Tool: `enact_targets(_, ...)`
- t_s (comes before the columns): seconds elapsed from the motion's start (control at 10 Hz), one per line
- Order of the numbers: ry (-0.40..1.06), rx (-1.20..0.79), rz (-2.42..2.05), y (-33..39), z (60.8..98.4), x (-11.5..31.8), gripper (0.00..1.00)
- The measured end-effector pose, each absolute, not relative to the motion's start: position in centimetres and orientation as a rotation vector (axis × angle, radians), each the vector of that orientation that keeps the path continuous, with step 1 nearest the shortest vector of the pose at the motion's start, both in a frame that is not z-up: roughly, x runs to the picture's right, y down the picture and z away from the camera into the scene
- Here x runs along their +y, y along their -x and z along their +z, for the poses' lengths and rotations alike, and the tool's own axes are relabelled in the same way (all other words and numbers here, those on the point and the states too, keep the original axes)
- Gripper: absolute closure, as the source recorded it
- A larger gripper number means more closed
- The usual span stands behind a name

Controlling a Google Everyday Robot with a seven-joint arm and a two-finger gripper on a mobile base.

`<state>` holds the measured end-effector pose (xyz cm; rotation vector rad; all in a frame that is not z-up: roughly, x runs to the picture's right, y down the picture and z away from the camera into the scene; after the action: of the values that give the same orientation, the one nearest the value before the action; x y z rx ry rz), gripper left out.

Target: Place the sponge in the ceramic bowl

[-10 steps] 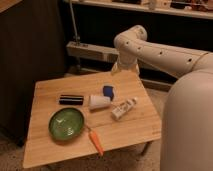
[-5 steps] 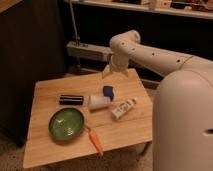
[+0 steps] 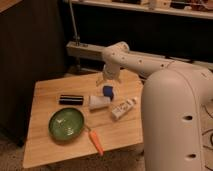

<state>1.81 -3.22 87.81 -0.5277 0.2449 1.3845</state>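
The blue sponge (image 3: 108,91) lies on the wooden table (image 3: 50,150), against the right end of a white cup (image 3: 99,102) lying on its side. The green ceramic bowl (image 3: 66,123) sits at the front left of the table with nothing in it. My gripper (image 3: 106,79) hangs from the white arm (image 3: 135,61) just behind and above the sponge, over the table's back edge. It holds nothing that I can see.
A black rectangular bar (image 3: 71,99) lies left of the cup. A white packet (image 3: 123,108) lies right of the sponge and an orange carrot (image 3: 95,141) near the front edge. My white arm (image 3: 175,120) fills the right side. A dark cabinet (image 3: 30,45) stands to the left.
The arm has swung left and lower across the frames, bringing the gripper from the table's back right corner to just behind the sponge. The objects on the table have not moved.
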Motion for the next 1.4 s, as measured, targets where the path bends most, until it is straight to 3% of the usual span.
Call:
enact_targets(0.8,0.615,0.347,1.399,-0.9,95.0,-0.7,0.20)
enact_targets(1.4,0.632,0.328,1.387,-0.4,97.5,0.5,0.20)
